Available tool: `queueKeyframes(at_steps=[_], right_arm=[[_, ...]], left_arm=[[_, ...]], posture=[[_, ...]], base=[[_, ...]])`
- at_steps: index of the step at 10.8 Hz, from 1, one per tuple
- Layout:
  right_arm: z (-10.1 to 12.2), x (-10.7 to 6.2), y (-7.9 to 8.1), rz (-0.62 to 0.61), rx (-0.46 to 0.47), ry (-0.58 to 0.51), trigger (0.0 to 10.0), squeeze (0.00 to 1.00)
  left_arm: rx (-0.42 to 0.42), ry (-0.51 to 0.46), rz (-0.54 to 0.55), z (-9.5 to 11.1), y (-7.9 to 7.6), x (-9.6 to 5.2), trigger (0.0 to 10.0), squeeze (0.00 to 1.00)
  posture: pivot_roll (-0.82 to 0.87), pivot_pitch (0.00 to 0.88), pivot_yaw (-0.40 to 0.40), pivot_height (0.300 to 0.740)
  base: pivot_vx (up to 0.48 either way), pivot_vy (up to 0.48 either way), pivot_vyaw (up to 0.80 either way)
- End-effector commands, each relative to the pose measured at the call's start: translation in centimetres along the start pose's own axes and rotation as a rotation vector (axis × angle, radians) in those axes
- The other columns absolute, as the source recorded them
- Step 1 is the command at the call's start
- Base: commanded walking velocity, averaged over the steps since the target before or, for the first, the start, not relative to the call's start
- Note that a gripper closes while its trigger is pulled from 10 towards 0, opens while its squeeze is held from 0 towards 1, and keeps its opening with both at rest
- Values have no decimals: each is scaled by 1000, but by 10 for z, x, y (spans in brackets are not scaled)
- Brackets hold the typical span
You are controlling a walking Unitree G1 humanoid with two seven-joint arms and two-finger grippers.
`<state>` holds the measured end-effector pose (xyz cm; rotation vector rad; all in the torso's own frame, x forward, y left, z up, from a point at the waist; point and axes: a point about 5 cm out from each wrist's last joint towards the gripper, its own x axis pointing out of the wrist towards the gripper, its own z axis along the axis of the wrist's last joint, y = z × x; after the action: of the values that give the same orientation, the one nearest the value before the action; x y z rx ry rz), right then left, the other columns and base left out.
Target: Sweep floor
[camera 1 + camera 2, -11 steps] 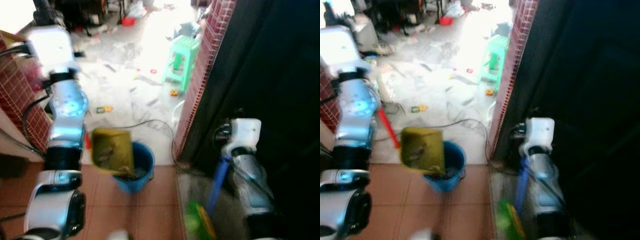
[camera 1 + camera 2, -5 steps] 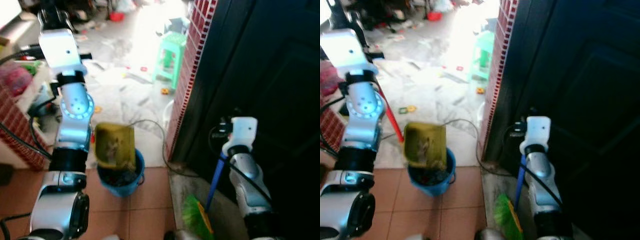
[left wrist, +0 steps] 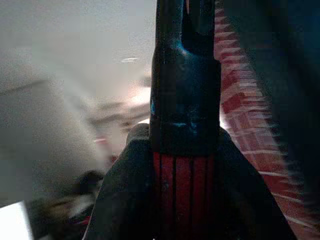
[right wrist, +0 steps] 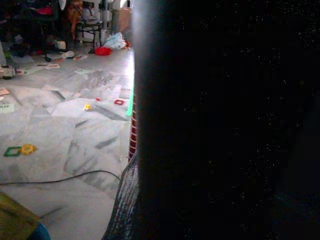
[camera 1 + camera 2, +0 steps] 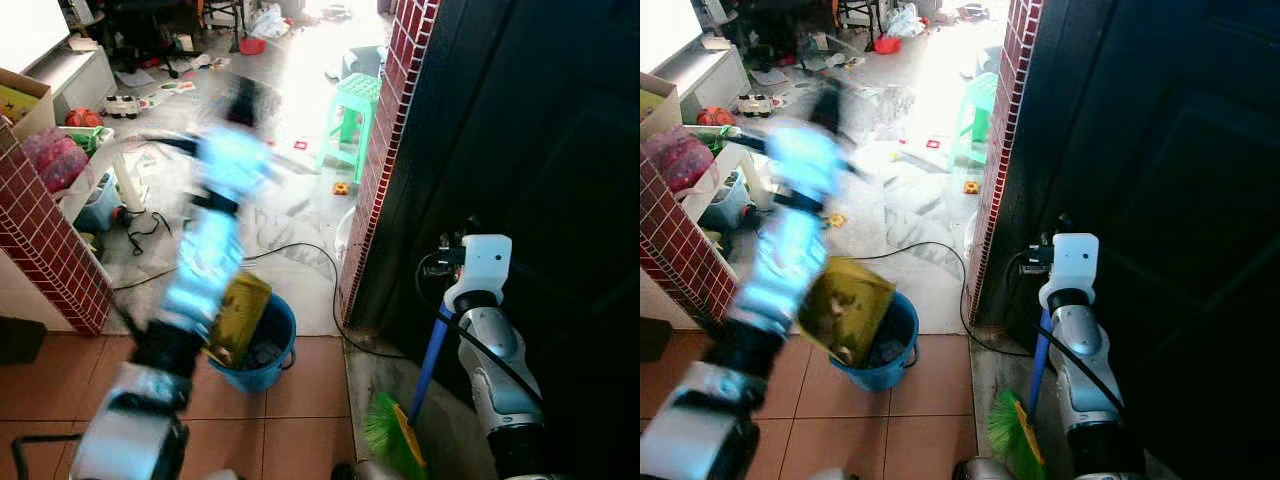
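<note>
From my seat I see a dark door (image 5: 540,150) on the right, with a red brick pillar (image 5: 385,150) at its edge. Beyond lies a marble floor (image 5: 290,200) littered with small bits, a green stool (image 5: 355,110) standing on it and a black cable (image 5: 290,250) curling across it toward the pillar. At left is a low brick wall (image 5: 50,240).

The left arm (image 5: 205,260) is smeared by blur. Below it a yellow dustpan (image 5: 845,310) hangs tilted over the blue bucket (image 5: 885,350), which stands on the terracotta tiles and holds dark debris. In the left wrist view, the left gripper (image 3: 184,165) has its jaws closed on the dustpan's red and black handle (image 3: 183,100).

The right arm (image 5: 490,350) stands by the door. Beside it is the broom (image 5: 425,370), blue shaft upright, green bristles on the floor. I cannot tell how the right jaws stand.
</note>
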<state>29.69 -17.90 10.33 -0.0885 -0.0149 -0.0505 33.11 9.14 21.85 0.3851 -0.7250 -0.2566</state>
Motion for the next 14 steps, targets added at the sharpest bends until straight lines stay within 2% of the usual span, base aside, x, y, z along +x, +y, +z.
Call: queueKeyframes(at_steps=[1,2,3,4,5,7,8,9,10,11,12,13,14], right_arm=[[9,5,-2,-2,-4,-36,10000,0],[9,6,-1,0,-5,-37,10000,0],[9,7,0,3,-5,-38,10000,0],[9,7,0,3,-6,-39,10000,0],[9,7,0,2,-6,-38,10000,0],[10,8,-1,0,-7,-40,10000,0],[9,8,-1,-2,-8,-40,10000,0],[9,8,-1,-2,-8,-40,10000,0],[10,9,0,-1,-8,-41,10000,0],[10,9,0,0,-9,-42,10000,0],[10,10,0,0,-10,-43,10000,0],[10,10,0,-2,-9,-45,10000,0],[9,10,0,0,-10,-43,10000,0]], left_arm=[[-15,-131,-169,24,-17,6,10000,0],[-51,-130,-331,29,-36,2,10000,0],[-46,-116,-502,32,-58,-5,10000,0],[-36,-126,-503,34,-59,-4,10000,0],[15,-151,-477,36,-59,-3,10000,0],[-71,-94,-354,31,-50,0,10000,0],[-117,-40,-255,25,-43,2,10000,0],[-89,-17,-233,20,-39,1,10000,0],[-161,40,-221,13,-41,-2,10000,0],[-4,-14,-294,17,-39,-3,10000,0],[-78,-2,-278,19,-37,-2,10000,0],[17,-45,-299,25,-34,5,10000,0],[-52,69,-673,15,-76,-17,10000,0]], posture=[[-102,0,-37,740],[-97,0,-40,740],[-98,0,-40,740],[-98,0,-40,740],[-102,0,-39,740],[-103,0,-36,740],[-103,0,-37,740],[-102,0,-38,740],[-102,0,-39,740],[-102,0,-40,740],[-102,0,-39,740],[-100,0,-39,740],[-98,0,-41,740]], base=[[0,0,0],[0,0,0],[0,0,0],[0,0,0],[0,0,0],[0,0,0],[0,0,0],[0,0,0],[0,0,0],[0,0,0],[0,0,0],[0,0,0],[0,0,0]])
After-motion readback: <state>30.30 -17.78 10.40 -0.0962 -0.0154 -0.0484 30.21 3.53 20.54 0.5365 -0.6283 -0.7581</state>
